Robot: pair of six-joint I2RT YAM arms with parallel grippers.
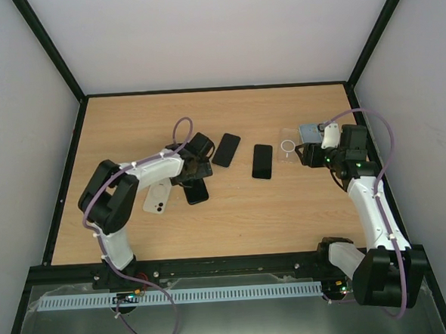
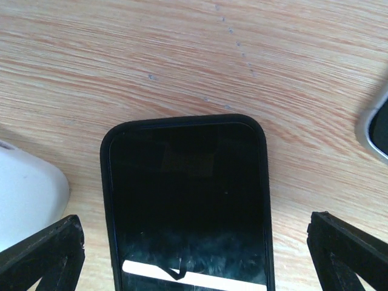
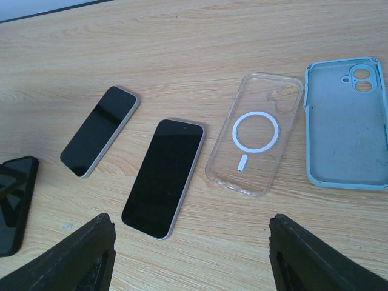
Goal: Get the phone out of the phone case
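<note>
A phone in a black phone case lies screen up on the wood table, also visible under the left arm's head. My left gripper hovers right over it, open wide, one finger on each side and not touching the case. In the top view the left gripper sits above the phone's far end. My right gripper is open and holds nothing, hanging over bare table near the cases, at the right in the top view.
Two bare phones lie mid-table. A clear case and a light blue case lie open side up beside the right gripper. A white phone-shaped item rests left of the black-cased phone.
</note>
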